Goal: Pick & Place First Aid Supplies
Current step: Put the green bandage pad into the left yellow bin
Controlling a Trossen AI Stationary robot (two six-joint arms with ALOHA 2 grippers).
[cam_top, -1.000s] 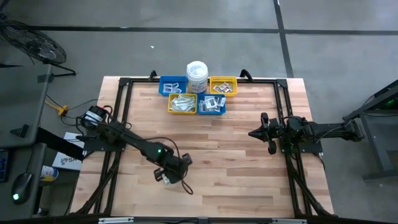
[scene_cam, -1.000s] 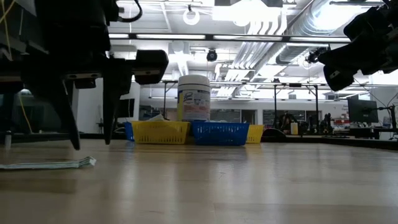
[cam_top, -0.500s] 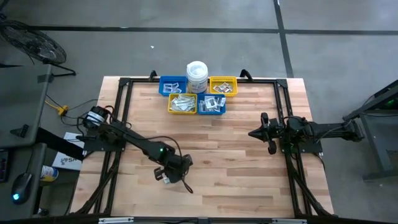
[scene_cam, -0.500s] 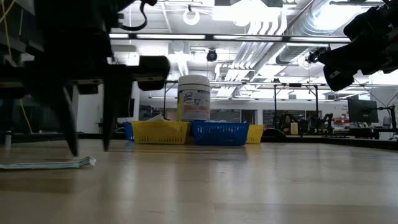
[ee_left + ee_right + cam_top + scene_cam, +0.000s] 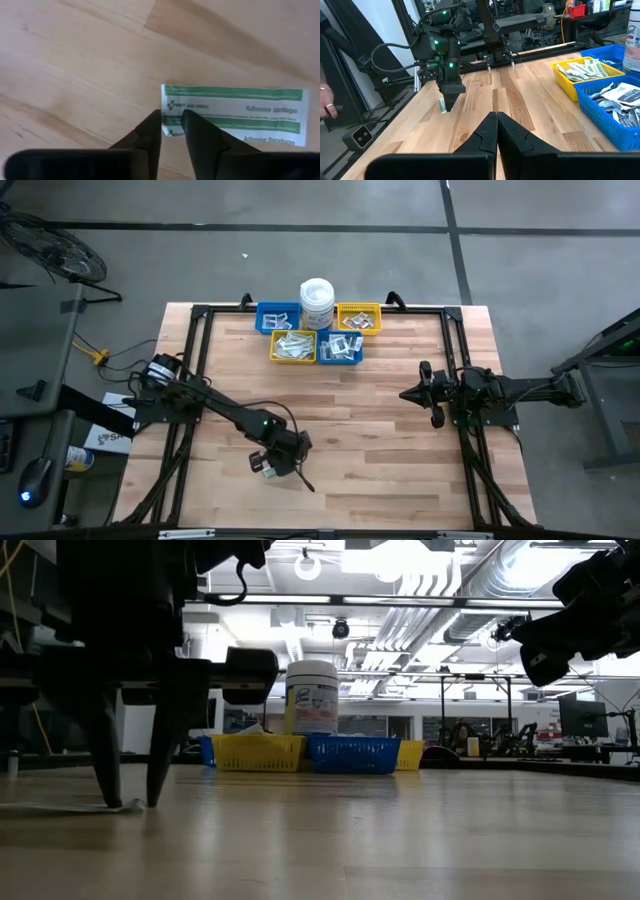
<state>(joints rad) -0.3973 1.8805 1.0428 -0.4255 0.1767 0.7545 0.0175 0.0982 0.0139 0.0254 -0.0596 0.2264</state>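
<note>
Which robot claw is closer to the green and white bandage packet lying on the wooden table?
The left gripper: its fingertips straddle the green-and-white paper bandage packet's end. The right gripper waits far across the table.

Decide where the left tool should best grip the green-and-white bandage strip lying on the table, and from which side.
Grip the green-and-white bandage strip at its short end, coming straight down from above: it lies flat, and the left tool already straddles that end.

Four small bins in a cluster: two blue, two yellow, with packets inside too many and too small to count. One white tub behind them. Two arms, two grippers; between the left gripper jaws, one green-and-white strip.
</note>
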